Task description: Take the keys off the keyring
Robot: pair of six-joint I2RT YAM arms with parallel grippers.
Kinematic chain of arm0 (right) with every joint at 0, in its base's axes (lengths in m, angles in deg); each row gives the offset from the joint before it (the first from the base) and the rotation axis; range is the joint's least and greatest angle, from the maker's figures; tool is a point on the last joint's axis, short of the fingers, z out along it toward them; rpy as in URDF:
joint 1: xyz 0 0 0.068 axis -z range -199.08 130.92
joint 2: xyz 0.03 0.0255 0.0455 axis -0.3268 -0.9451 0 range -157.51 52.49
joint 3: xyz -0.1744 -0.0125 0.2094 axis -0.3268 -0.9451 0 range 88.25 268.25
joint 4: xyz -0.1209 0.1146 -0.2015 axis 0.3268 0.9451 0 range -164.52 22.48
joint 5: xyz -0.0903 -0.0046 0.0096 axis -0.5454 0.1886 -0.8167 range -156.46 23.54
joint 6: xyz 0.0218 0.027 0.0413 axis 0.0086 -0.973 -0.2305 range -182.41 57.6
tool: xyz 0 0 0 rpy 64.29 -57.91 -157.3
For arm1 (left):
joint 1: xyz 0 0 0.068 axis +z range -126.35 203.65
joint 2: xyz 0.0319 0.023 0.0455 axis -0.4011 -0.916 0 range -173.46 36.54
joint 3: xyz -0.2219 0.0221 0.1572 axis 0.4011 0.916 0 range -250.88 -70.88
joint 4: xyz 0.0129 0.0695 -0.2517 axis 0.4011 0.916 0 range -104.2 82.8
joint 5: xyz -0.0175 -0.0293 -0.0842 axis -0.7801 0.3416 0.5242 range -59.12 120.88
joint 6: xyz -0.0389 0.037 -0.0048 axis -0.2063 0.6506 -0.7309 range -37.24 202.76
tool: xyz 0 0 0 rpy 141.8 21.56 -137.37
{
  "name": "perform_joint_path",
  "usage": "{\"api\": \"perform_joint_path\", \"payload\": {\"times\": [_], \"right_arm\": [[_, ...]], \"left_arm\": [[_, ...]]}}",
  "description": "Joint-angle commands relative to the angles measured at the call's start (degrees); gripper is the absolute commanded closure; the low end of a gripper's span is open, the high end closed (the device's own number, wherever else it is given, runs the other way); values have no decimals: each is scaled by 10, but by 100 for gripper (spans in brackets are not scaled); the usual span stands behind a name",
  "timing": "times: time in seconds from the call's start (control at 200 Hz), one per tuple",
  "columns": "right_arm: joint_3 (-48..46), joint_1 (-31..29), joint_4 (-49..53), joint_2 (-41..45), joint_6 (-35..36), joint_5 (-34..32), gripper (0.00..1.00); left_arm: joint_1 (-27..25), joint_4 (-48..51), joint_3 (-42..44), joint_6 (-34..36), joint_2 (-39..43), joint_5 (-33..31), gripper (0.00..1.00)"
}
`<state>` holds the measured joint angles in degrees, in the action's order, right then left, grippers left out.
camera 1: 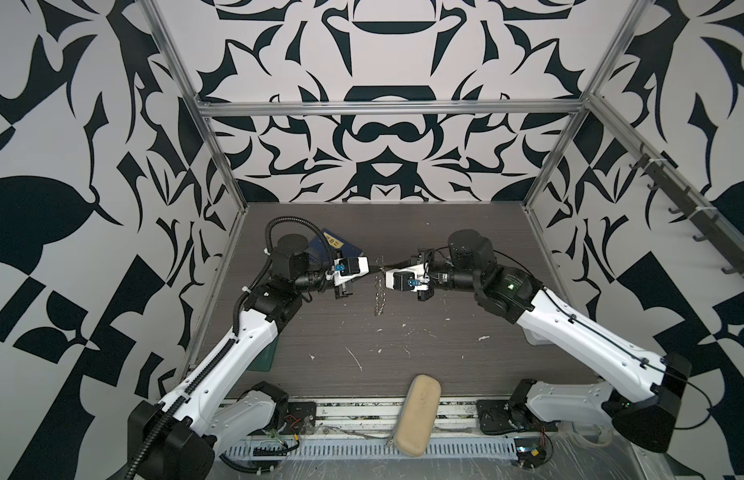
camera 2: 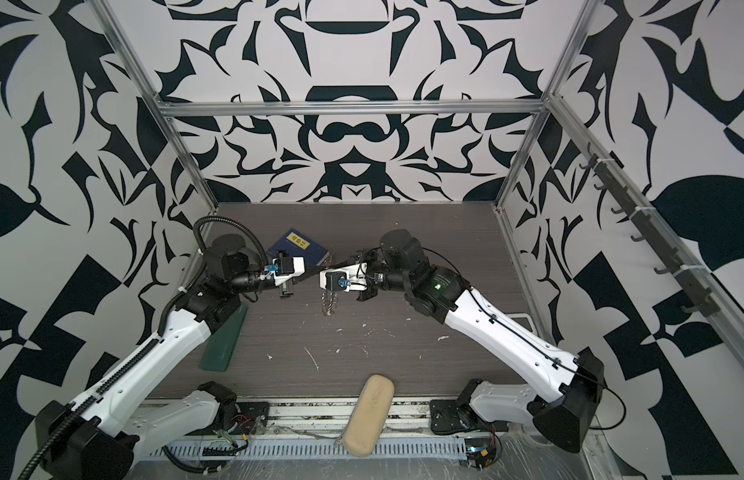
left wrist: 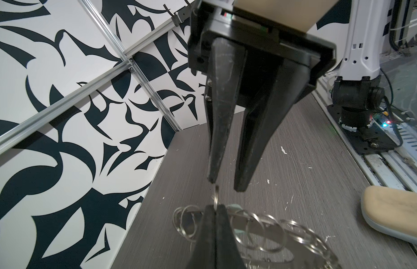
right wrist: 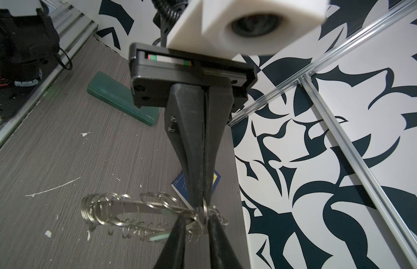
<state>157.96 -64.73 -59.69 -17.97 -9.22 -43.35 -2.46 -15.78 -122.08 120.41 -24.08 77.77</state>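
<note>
Flagging slip risk: left claw (right wrist: 204, 198) clenched on the keyring (right wrist: 133, 207) rim, keys (right wrist: 159, 237) dangling, above the worktop's (camera 1: 445, 353) middle. Nudging with the right claw (left wrist: 223, 185), released and barely apart, could twist it loose.

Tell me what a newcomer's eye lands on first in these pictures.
First come the bold black-and-white patterned walls boxing in the table. Next is the meeting above mid-table. The left pincer is shut on the keyring, which hangs clear of the table with wire rings along its rim. The right pincer is close by it, jaws a little apart.
</note>
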Motion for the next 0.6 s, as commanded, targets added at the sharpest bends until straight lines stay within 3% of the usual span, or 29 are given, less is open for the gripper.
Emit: {"api": "perform_joint_path", "payload": {"times": [0.0, 0.175, 0.38, 0.595], "right_arm": [[28, -3, -14, -3, 3, -6, 79], [33, -3, -16, -13, 2, -3, 83], [44, -3, -6, -21, 5, -1, 100], [66, -3, 29, -21, 10, 16, 100]], "left_arm": [[0, -8, -22, -1, 4, 18, 100], [1, -11, -23, -7, 2, 21, 100], [1, -9, -21, -11, 4, 21, 100], [1, 8, -23, 3, 5, 16, 100]]}}
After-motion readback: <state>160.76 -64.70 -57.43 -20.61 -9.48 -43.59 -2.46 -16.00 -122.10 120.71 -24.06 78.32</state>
